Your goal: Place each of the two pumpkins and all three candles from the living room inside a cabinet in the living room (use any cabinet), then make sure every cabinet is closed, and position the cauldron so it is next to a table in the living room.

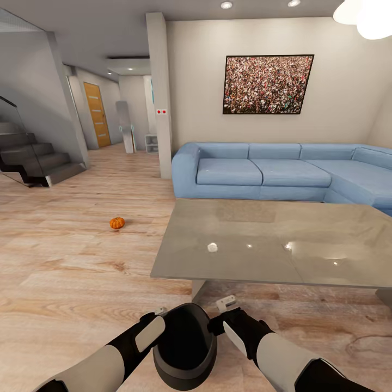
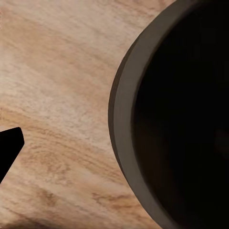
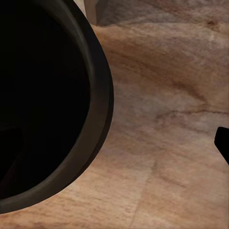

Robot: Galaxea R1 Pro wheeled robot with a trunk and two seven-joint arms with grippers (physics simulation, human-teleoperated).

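The cauldron (image 1: 185, 348), a dark round pot with a thick rim, sits between the two grippers at the bottom of the head view, just in front of the near edge of the grey glossy table (image 1: 272, 245). The left gripper (image 1: 155, 321) is against the pot's left side and the right gripper (image 1: 226, 310) against its right side, each with a finger at the rim; whether the fingers are clamped on the rim or merely pressed to it cannot be told. In the left wrist view the cauldron (image 2: 181, 119) has its rim close to the camera above the wood floor (image 2: 57, 95), with one dark fingertip (image 2: 9, 148) at the edge. The right wrist view shows the same rim (image 3: 98, 109) and the floor. One pumpkin (image 1: 117, 222) lies on the floor (image 1: 71, 261) well to the left of the table, out in the open. A blue sofa (image 1: 272, 171) stands behind the table under a framed picture (image 1: 268, 84).
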